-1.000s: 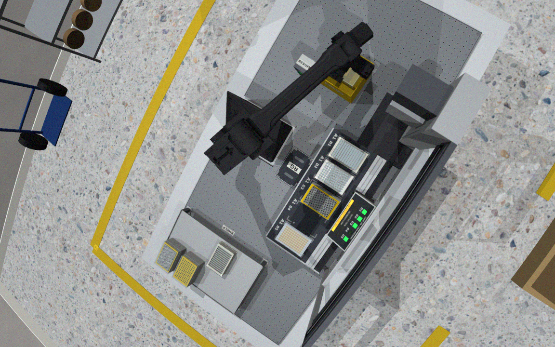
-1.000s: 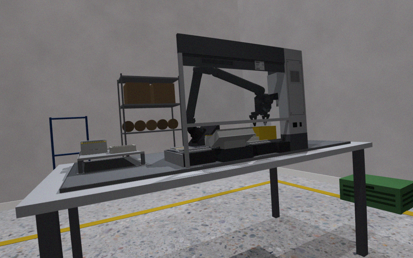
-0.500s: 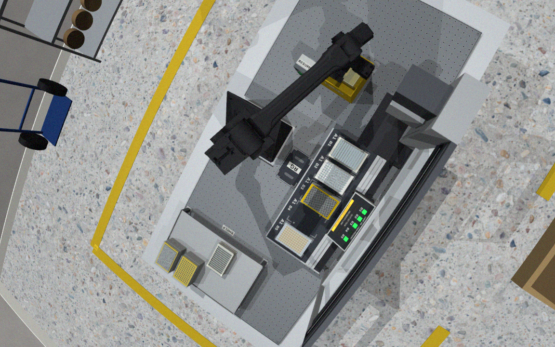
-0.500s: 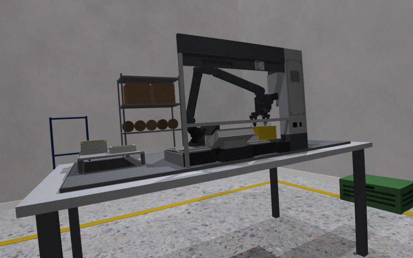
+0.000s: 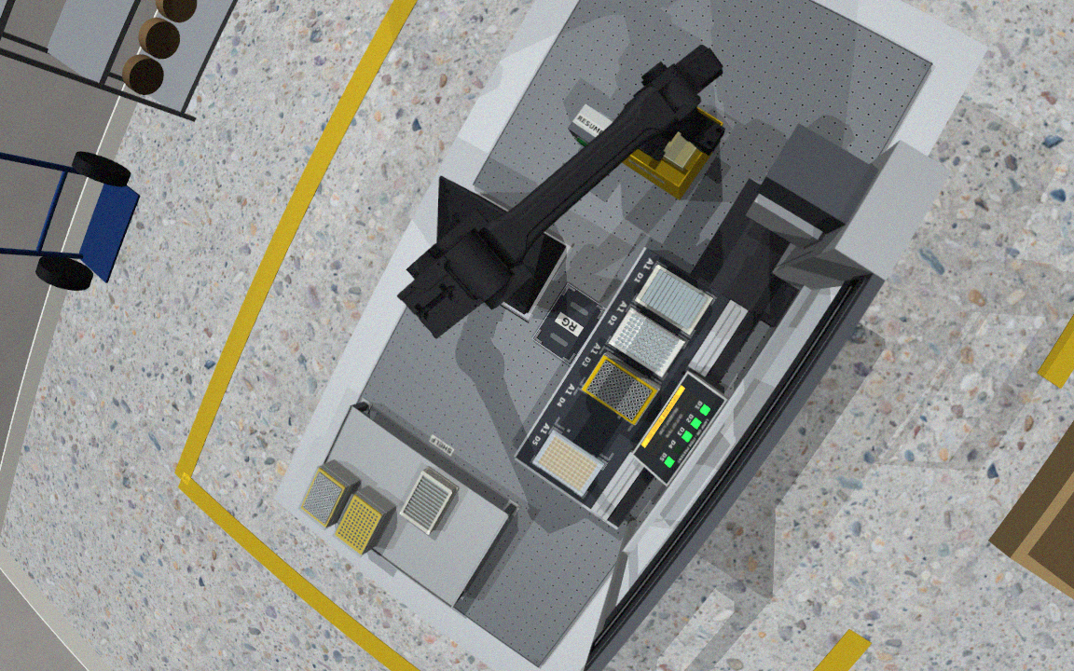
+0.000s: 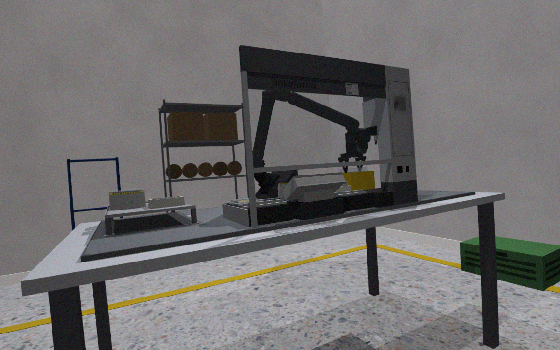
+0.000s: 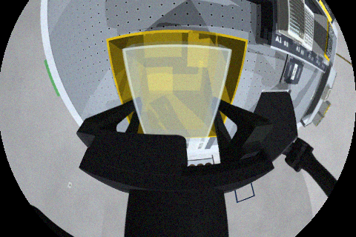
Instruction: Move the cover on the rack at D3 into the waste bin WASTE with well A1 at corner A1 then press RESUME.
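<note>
Clamped wide across the translucent cover [image 7: 176,74], with the end effector [image 7: 176,118] poised over the yellow waste bin [image 7: 115,74] at the far end of the desk [image 6: 273,243]. From the wrist view: cover outline inside the bin rim on the left, right and far sides, near edge hidden behind the end effector's own body. From the exterior view: held above the rim, not touching it.

Main hazard, judged from here: release from this height with the cover tilted or off-centre. Likely result: one edge catching the rim, then a cover propped across a corner or hanging out over it, against the rule for WASTE. Safer: lower level to the rim, then let go.

Second hazard: cover clinging to one side of the end effector on opening, then dragged sideways during the retreat. Probable cause: light, thin plastic gripped on its side walls. Worth opening fully and rising straight up.

Third: RESUME box [image 5: 589,120] just beside the bin, partly under the arm link [image 5: 574,179] in the top view. Danger of brushing the key early in a sideways swing, or of pushing it at an angle instead of straight in.

Tip rack at D3 [image 5: 622,388] already bare, yellow-framed, apparently square in its locators; flatness not checkable from above. Reservoir at D1 [image 5: 672,297] and plate at D2 [image 5: 647,340] well apart from the bin, so no carry over them needed now.
</note>
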Available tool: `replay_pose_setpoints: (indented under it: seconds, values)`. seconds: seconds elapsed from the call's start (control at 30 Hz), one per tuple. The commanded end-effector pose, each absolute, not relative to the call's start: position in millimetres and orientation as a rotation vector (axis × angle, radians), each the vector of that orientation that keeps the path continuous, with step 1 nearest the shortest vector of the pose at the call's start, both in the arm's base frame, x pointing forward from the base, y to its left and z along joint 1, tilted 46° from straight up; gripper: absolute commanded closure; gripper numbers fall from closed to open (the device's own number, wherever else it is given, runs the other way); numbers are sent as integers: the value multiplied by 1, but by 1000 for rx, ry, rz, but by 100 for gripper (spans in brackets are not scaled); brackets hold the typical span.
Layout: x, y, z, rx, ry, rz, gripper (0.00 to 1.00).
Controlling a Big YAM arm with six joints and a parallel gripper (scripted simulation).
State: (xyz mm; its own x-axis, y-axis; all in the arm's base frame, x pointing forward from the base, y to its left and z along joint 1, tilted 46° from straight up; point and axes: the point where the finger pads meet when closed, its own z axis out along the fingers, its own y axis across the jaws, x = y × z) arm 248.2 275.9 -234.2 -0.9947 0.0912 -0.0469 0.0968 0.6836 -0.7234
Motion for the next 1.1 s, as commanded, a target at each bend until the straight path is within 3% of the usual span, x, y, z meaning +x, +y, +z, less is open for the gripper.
replay_pose_setpoints:
  seconds: [0.0,0.87,0.9,1.07]
  values:
    - [254,276,-240,169,2879,-1213,100]
    - [258,290,-235,170,2877,-1172,100]
    - [258,290,-235,170,2877,-1172,0]
    - [258,290,-235,170,2877,-1172,0]
